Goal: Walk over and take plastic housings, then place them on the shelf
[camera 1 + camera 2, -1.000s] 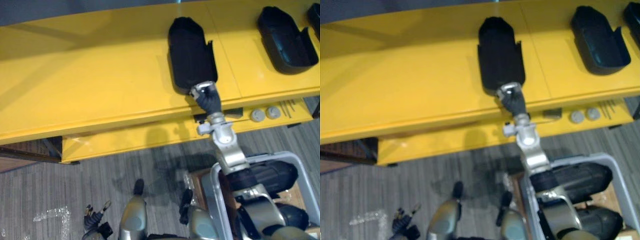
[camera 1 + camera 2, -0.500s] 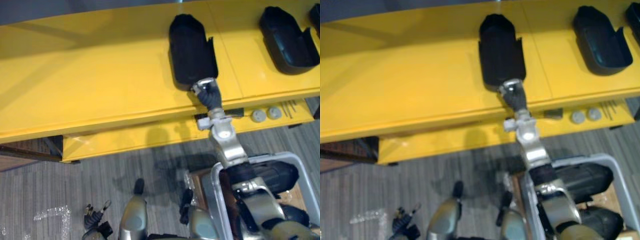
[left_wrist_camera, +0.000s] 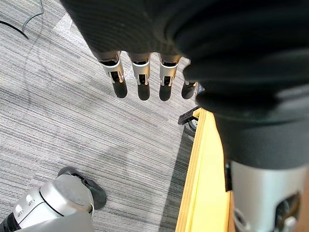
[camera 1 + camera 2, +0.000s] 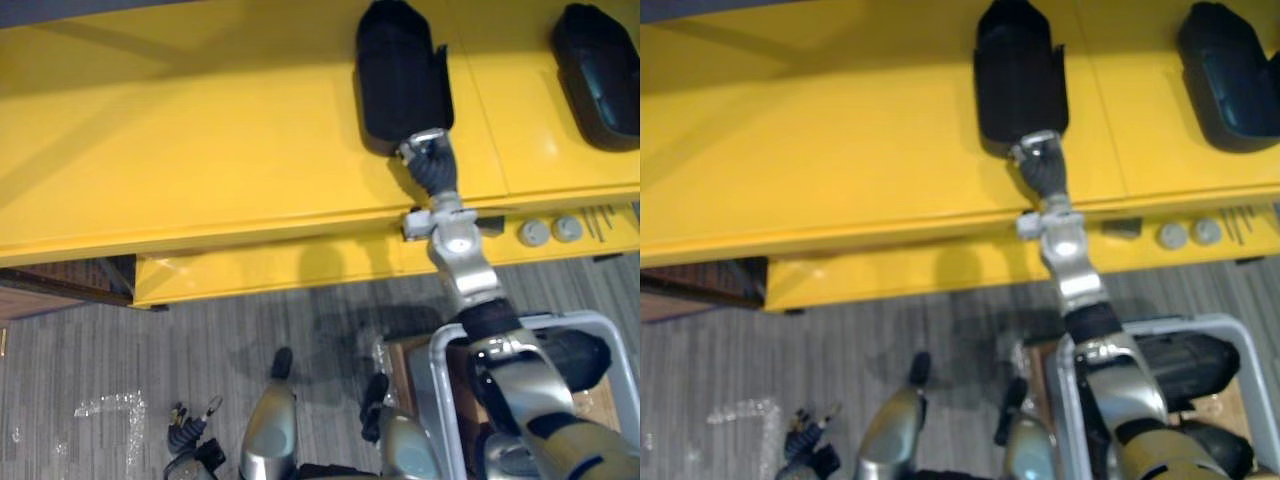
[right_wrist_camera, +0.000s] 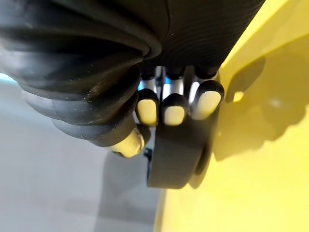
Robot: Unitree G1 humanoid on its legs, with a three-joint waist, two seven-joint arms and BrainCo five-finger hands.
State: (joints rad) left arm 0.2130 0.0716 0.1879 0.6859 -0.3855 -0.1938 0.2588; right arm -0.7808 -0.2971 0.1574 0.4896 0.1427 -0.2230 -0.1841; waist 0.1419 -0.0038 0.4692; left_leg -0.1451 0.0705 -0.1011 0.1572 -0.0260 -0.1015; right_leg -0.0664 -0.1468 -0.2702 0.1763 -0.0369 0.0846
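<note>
A black plastic housing [image 4: 400,70] lies lengthwise on the yellow shelf [image 4: 200,150]. My right hand [image 4: 428,160] is stretched out to its near end. In the right wrist view the fingers [image 5: 174,108] curl over the housing's [image 5: 176,154] rim, with the thumb beside them. A second black housing [image 4: 600,60] lies on the shelf farther right. My left hand [image 4: 185,440] hangs low near the floor, and its fingers [image 3: 140,79] are relaxed and hold nothing.
A grey-rimmed bin [image 4: 600,325] with more dark housings stands at the lower right. A lower yellow ledge [image 4: 300,270] carries two grey discs [image 4: 535,232] and small parts. Grey striped floor [image 4: 150,350] lies before the shelf.
My right arm has reached farther out, and the held housing has slid deeper onto the shelf, away from its front edge. The whole view has shifted a little.
</note>
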